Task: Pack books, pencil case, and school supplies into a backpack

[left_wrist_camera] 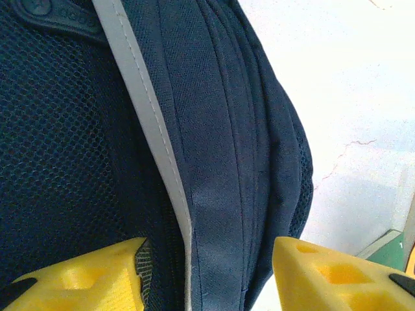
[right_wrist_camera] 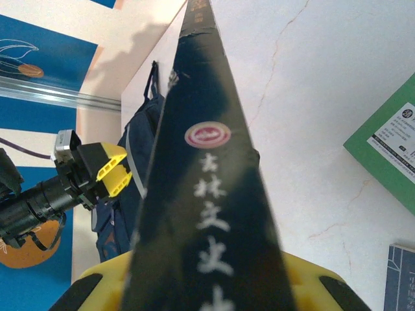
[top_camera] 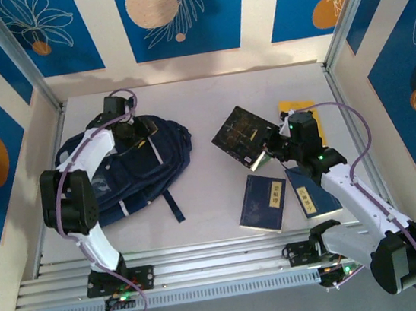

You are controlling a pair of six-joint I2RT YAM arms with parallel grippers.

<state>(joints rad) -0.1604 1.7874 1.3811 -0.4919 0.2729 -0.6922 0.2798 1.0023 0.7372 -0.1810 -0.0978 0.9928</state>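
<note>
White worktop [top_camera: 201,103] in a blue-panelled booth. Black book [top_camera: 242,135], right of centre: stiff, thin, clamped by one edge in right claw [top_camera: 274,148]. Backpack [top_camera: 151,163], left: limp fabric, probably best pinched at a seamed fold. Left claw [left_wrist_camera: 207,278] astride that fold, grip impossible to tell.

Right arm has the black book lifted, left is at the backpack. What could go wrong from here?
1. The right gripper pinches the black book at one edge and it hangs tilted, so it may swing or slip.
2. The left gripper straddles a fold of the backpack with jaws apart; no opening is visible, so it may grab fabric only and leave the book nowhere to go.
</note>
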